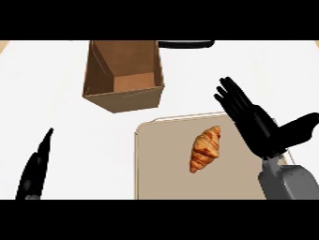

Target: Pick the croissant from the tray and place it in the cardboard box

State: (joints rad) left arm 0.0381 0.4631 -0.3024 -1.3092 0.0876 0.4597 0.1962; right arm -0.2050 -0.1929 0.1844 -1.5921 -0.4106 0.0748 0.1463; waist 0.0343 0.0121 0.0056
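The croissant [206, 148] on the tray [148, 164] looks light and fragile, so the right hand [259, 126], fingers apart, should take its thick middle gently.

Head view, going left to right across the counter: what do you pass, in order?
Left hand, resting open at the lower left → cardboard box → croissant on the tray → right hand, open beside the croissant. The tray itself spans from the box's right part to the right hand, so it has no single slot.

A kitchen: white counter [51, 93] with a croissant [205, 148] on a tray [162, 164].
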